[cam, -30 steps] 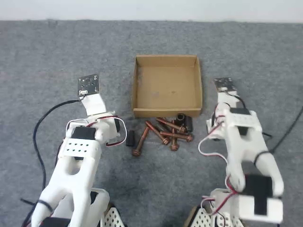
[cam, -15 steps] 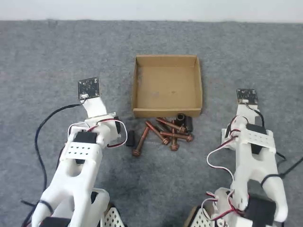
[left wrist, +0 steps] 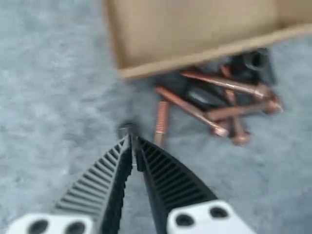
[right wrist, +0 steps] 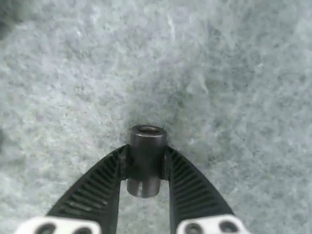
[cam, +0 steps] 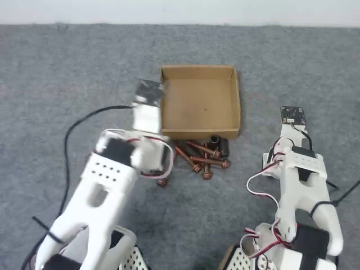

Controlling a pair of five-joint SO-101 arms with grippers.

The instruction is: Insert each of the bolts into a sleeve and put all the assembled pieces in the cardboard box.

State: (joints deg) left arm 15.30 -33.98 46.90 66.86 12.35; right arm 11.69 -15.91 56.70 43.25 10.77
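The right gripper [right wrist: 145, 153] pinches a sleeve [right wrist: 145, 163] at its tips, while the left gripper [left wrist: 131, 142], pressed together, hangs near the bolts [left wrist: 214, 105] beside the box [left wrist: 195, 29], its arm [cam: 107, 180] partly covering one.

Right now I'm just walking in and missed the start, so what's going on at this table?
The right gripper is shut on a black sleeve, over bare mat away from the pile. The left gripper, shut with nothing in it, hangs over the mat near the bolts. These lie in a heap with more sleeves just in front of the box. The box is empty, so no assembled piece has been put in yet.
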